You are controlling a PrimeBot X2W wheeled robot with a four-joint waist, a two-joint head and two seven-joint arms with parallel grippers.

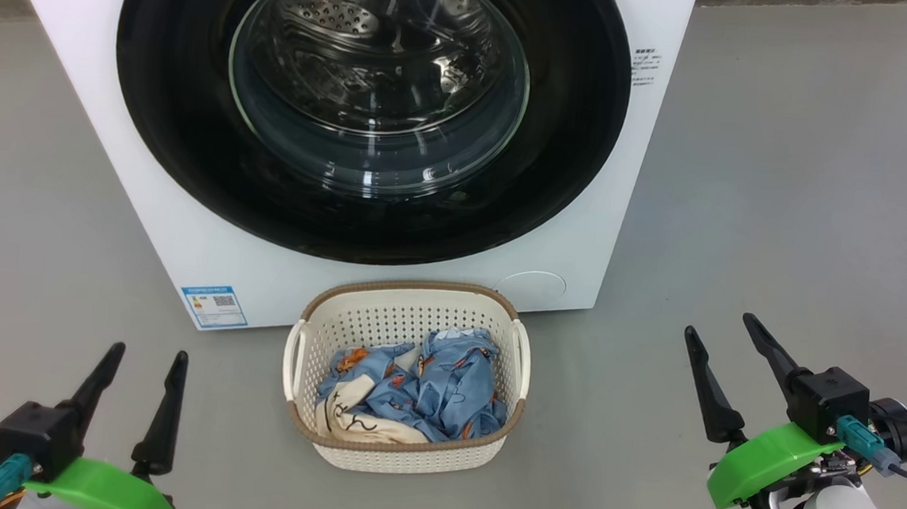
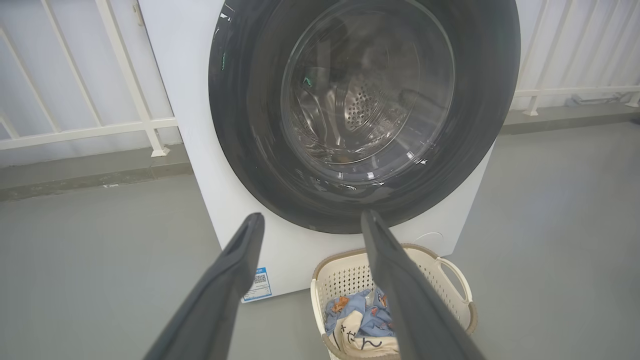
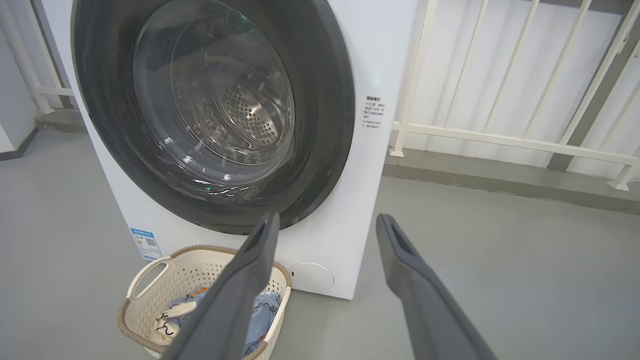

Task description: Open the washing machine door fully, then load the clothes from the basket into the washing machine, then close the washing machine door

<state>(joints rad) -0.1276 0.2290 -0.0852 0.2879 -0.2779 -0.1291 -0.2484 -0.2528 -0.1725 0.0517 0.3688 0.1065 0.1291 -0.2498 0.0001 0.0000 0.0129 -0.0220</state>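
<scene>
Glossy black, the washing machine door sits shut against the white washing machine, the steel drum showing through its glass. The basket stands on the grey floor just in front of the machine, below the door, and the clothes lie crumpled inside it, blue with orange prints. My head view takes in both my ends at once: my left pincer low on the left, my right pincer low on the right, each with fingers spread and empty, both well apart from the basket. My wrist views add a white railing behind the machine, and the right wrist gives a clear look at the round flap at the machine's lower corner. A blue label sticker near the other lower corner carries a square code; its text is too small to read, as is the dark print beside the door. Dark strokes on a cream patch of the clothes I cannot read either
</scene>
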